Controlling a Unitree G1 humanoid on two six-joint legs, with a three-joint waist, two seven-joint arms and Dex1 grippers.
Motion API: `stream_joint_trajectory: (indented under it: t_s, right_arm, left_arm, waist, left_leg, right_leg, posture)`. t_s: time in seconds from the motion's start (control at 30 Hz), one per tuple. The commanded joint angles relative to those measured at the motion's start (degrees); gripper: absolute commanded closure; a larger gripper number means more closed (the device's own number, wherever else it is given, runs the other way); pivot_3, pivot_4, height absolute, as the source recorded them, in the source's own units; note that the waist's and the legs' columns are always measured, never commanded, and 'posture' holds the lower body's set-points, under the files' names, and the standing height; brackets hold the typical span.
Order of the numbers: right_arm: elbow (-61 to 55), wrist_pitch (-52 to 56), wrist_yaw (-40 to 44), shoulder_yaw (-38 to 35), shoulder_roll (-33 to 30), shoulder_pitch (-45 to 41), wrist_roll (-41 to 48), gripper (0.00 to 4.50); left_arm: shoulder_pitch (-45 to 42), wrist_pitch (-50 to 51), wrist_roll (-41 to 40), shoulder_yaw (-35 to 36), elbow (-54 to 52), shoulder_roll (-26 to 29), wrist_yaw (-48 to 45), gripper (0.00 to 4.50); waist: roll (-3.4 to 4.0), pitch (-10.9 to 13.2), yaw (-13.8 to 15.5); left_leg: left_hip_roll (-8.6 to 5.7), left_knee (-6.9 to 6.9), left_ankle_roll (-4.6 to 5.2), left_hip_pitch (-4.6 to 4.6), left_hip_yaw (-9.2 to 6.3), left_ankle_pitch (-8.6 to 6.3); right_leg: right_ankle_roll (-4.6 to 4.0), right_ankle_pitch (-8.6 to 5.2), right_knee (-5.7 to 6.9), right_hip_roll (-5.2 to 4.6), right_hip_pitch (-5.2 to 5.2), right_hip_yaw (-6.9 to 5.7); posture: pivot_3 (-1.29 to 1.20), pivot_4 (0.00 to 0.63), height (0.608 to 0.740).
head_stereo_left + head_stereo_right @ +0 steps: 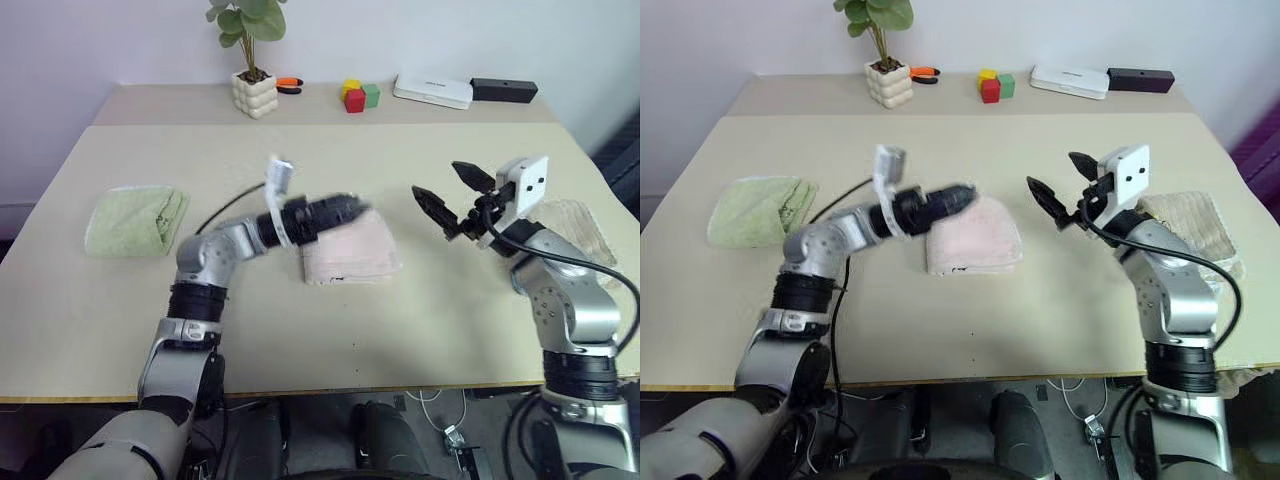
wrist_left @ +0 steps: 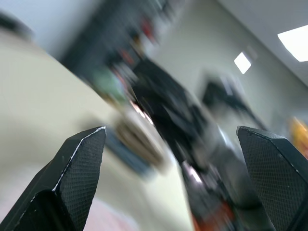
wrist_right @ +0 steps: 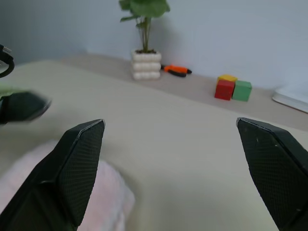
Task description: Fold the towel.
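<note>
- Left hand (image 1: 965, 196) hung above the counter (image 1: 1060, 300), black fingers spread wide in the left wrist view, nothing between them.
- Left hand pointed toward the right hand, just over the towel's upper edge; could not tell if it touched the cloth.
- Towel (image 1: 975, 243), pale pink, lay folded into a compact rectangle directly under and just past the left hand's fingertips, on the counter between the two hands.
- Small dark mark showed on the towel's near edge.
- Right hand (image 1: 1063, 190) was raised off the counter, fingers (image 1: 1044, 197) spread apart, empty.
- Right hand sat beside the towel, clear of it, tips aimed toward the left hand and the towel.
- In the right wrist view the pink towel (image 3: 103, 192) showed low by one finger, with the left hand's blurred black tip (image 3: 21, 107) just beyond it.
- Light green towel (image 1: 758, 209) lay folded on the counter, well apart from the left hand on its outer side.
- Beige towel (image 1: 1193, 225) lay behind the right hand's wrist, close to the right arm, near the counter edge.
- Far beyond both hands, on the back strip of the counter: potted plant (image 1: 883, 60) in a white bumpy pot, orange-handled tool (image 1: 924, 72) beside it, red, yellow and green blocks (image 1: 993, 85), a white flat box (image 1: 1070, 81), a black bar (image 1: 1140, 79).
- Black cable (image 1: 845, 195) ran along the counter beside the left forearm.
</note>
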Motion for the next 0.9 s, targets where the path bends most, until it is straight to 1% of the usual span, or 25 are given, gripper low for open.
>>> stream_joint_trajectory:
  t_s: [0.03, 0.07, 0.13, 0.23, 0.3, 0.4, 0.5, 0.57, 0.67, 0.9]
  right_arm:
    - [-5.28, 0.54, -4.75, 3.47, 6.04, 0.35, 1.36, 1.35]
    - [-5.69, 0.15, -5.65, 5.04, 7.03, 0.71, -0.31, 1.8]
    - [-6.09, -0.43, -9.47, 7.81, 10.69, 1.22, -2.76, 2.89]
    - [-5.66, -1.43, -14.09, 11.22, 16.12, 1.42, -5.4, 4.41]
    - [-3.18, -3.23, -17.75, 12.11, 19.56, 0.42, -7.83, 4.5]
    - [0.59, -4.4, -21.21, 12.96, 22.09, -0.57, -11.03, 4.5]
    - [4.96, -4.98, -22.04, 14.49, 23.68, -0.65, -12.76, 4.5]
    - [8.31, -1.97, -23.62, 14.62, 24.66, -0.55, -13.23, 4.5]
    - [10.78, 0.37, -24.98, 15.28, 24.47, -0.36, -15.3, 4.5]
    - [13.9, 1.05, -29.85, 11.45, 22.94, -0.48, -17.93, 4.5]
  left_arm:
    - [0.91, -5.59, 0.29, 4.13, 0.39, -2.61, 7.8, 0.56]
    - [1.32, -5.89, -0.2, 4.76, 0.01, -3.35, 8.87, 0.83]
    - [2.93, -8.06, -0.02, 5.2, -2.02, -5.52, 11.68, 1.85]
    - [5.65, -10.81, 1.33, 3.29, -5.99, -9.13, 15.05, 3.37]
    - [6.85, -10.76, 2.39, 1.33, -7.76, -10.74, 16.94, 4.45]
    - [7.53, -10.45, 3.58, 0.03, -7.99, -11.8, 19.62, 4.49]
    - [7.93, -10.52, 5.64, -1.72, -6.49, -11.93, 21.23, 4.49]
    - [7.77, -10.1, 7.16, -2.25, -4.31, -11.92, 23.27, 4.49]
    - [7.48, -10.85, 9.28, -2.99, -2.19, -11.66, 24.46, 4.49]
    - [8.94, -10.5, 11.98, -4.48, 0.05, -10.29, 24.52, 4.49]
  waist:
    - [0.0, 0.0, -0.02]
    - [0.0, 0.0, -0.04]
    - [0.0, 0.0, 0.01]
    - [0.0, 0.0, 0.06]
    - [0.0, 0.0, 0.09]
    - [0.0, 0.0, 0.05]
    - [0.0, 0.0, -0.11]
    - [0.01, -0.01, -0.16]
    - [0.01, -0.01, -0.18]
    - [0.0, -0.02, -0.03]
  left_leg:
    - [0.0, -0.02, -0.01, 0.0, -0.01, 0.01]
    - [0.0, -0.02, -0.02, -0.01, 0.0, 0.01]
    - [0.0, -0.04, -0.05, -0.01, 0.03, 0.03]
    - [0.0, -0.01, -0.07, -0.02, 0.04, 0.04]
    - [0.0, 0.0, -0.07, -0.03, 0.04, 0.04]
    - [-0.01, 0.0, -0.08, -0.02, 0.03, 0.04]
    - [-0.01, 0.0, -0.07, 0.0, 0.03, 0.04]
    - [-0.01, -0.05, -0.07, 0.02, 0.02, 0.04]
    - [-0.01, -0.07, -0.08, 0.02, 0.02, 0.04]
    - [-0.01, -0.06, -0.08, 0.02, 0.03, 0.04]
  right_leg:
    - [0.01, 0.0, 0.02, 0.0, -0.01, 0.0]
    - [0.01, -0.01, 0.05, 0.0, -0.05, 0.0]
    - [0.02, -0.01, 0.05, 0.0, -0.06, 0.0]
    - [0.01, -0.01, 0.08, -0.01, -0.06, 0.0]
    - [0.01, -0.01, 0.11, -0.01, -0.06, 0.0]
    - [0.01, -0.01, 0.12, 0.0, -0.05, 0.0]
    - [0.01, -0.01, 0.13, 0.01, -0.04, 0.0]
    - [0.0, -0.01, 0.13, 0.02, -0.04, 0.0]
    - [0.0, -0.01, 0.13, 0.03, -0.07, 0.0]
    - [0.0, -0.01, 0.12, 0.01, -0.05, 0.0]
  posture:
    - [0.0, 0.15, 0.735]
    - [0.0, 0.15, 0.735]
    - [0.0, 0.15, 0.735]
    - [0.0, 0.15, 0.735]
    - [0.0, 0.15, 0.735]
    - [0.0, 0.15, 0.735]
    - [0.0, 0.15, 0.735]
    - [0.0, 0.15, 0.735]
    - [0.0, 0.15, 0.735]
    - [0.0, 0.15, 0.735]
